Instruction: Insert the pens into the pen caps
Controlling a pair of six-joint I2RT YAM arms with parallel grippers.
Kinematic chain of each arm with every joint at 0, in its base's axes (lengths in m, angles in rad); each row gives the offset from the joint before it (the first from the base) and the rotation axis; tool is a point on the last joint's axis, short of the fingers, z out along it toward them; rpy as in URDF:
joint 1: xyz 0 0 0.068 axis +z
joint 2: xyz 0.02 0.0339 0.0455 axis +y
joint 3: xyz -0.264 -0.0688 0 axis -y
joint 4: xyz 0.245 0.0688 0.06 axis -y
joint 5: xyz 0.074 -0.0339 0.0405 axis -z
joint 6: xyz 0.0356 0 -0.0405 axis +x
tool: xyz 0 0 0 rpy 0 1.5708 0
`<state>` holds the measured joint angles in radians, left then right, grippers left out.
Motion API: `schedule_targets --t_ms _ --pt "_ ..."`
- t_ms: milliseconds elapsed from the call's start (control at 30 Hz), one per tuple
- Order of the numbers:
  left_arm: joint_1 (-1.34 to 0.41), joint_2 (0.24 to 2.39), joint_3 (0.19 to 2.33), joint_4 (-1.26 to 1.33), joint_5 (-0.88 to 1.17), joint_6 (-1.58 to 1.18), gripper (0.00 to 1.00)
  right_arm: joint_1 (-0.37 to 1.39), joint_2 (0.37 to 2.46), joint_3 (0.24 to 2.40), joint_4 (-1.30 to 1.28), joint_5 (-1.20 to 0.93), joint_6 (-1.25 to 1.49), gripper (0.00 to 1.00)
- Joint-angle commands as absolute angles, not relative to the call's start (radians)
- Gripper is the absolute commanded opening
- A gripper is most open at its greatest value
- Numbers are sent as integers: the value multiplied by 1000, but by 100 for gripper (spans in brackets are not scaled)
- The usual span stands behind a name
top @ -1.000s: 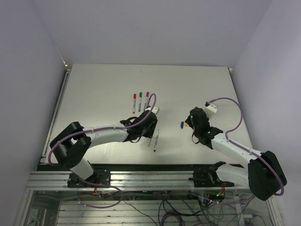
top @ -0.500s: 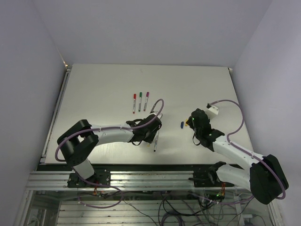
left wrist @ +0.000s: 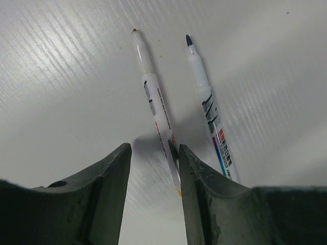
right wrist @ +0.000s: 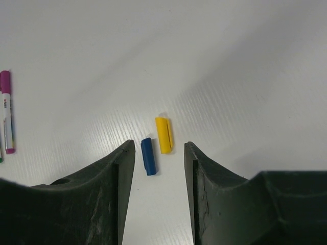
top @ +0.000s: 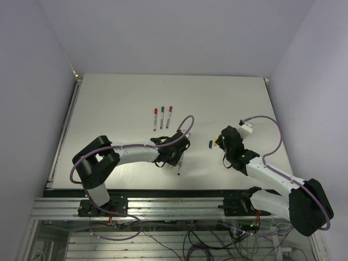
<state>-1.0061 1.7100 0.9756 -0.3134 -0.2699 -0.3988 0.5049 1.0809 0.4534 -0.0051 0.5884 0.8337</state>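
white table (top: 109, 109) | pale walls (top: 163, 32) behind and beside | metal rail (top: 163, 205) at near edge | cables (top: 206, 239) below

From above and behind, the top view looks down on the whole table (top: 109, 109). Each wrist view sits close over a patch of it: left on two pens (left wrist: 157, 112), right on two caps (right wrist: 164, 135).

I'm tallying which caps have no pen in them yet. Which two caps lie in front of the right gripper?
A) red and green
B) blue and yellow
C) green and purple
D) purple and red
B: the right wrist view shows a blue cap and a yellow cap lying side by side just ahead of the right gripper, neither with a pen in it.
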Motion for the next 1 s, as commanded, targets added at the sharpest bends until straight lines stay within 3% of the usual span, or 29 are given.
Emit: schedule_targets --t_ms 0,467,633,867,967 --pt "-1016 1726 1021 -347 -262 -379 52 500 1068 442 18 593 847 43" --pt "-1016 1799 1066 -427 -250 -376 49 499 1062 434 15 594 860 42" --pt "-1016 1825 1079 -482 -239 -371 35 499 1064 440 8 594 873 42" --pt "-1015 1856 1069 -492 -196 -360 8 500 1060 443 4 595 878 42" --pt "-1016 1868 1058 -471 -176 -353 7 500 1073 447 3 593 873 41"
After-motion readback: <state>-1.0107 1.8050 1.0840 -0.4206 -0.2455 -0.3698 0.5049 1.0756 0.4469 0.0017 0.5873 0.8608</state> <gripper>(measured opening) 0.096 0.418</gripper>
